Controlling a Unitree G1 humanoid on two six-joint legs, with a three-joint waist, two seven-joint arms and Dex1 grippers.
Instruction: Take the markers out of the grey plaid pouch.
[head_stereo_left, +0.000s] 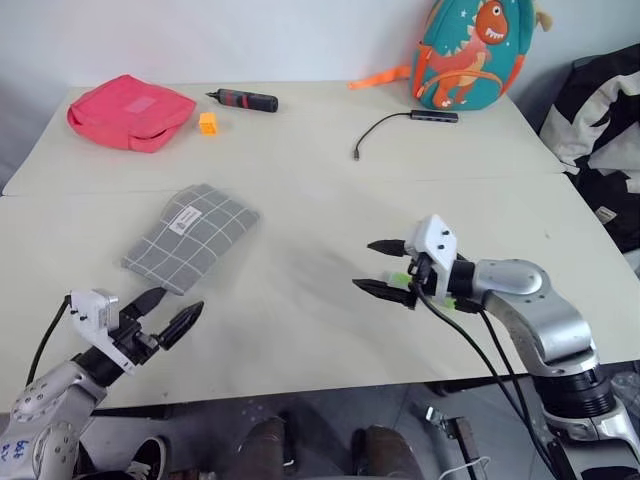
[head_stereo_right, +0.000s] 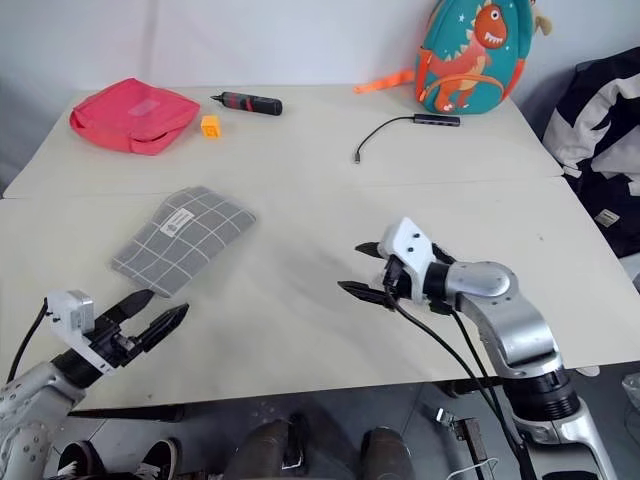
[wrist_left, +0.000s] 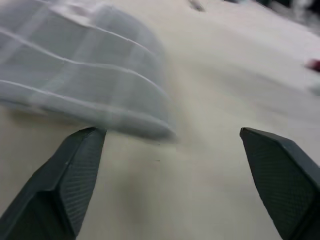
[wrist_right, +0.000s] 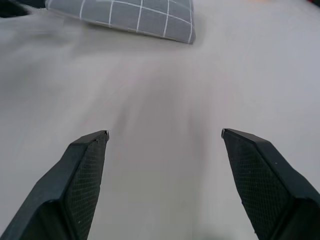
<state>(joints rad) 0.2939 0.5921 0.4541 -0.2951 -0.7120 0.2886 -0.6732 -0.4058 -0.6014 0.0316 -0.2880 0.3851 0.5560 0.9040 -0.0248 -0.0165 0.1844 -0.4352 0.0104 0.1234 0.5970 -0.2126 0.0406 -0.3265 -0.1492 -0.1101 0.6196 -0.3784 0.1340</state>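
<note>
The grey plaid pouch (head_stereo_left: 190, 237) lies flat on the table, left of centre, its white label up and its inside hidden. My left gripper (head_stereo_left: 183, 298) hovers open just in front of the pouch's near end (wrist_left: 75, 85), holding nothing and clear of the fabric. My right gripper (head_stereo_left: 361, 264) is open and empty over bare table to the right, pointing toward the pouch (wrist_right: 140, 15). A short stretch of a bright green marker (head_stereo_left: 400, 277) shows on the table under my right hand, which hides most of it. No other marker is in view.
At the back left lie a pink-red pouch (head_stereo_left: 130, 110), a small orange cube (head_stereo_left: 208, 122) and a black-and-red screwdriver (head_stereo_left: 243, 98). A cable with a hub (head_stereo_left: 400, 122) and a dinosaur backpack (head_stereo_left: 470, 50) are at the back right. The table's front edge (head_stereo_left: 300, 385) runs just below both grippers.
</note>
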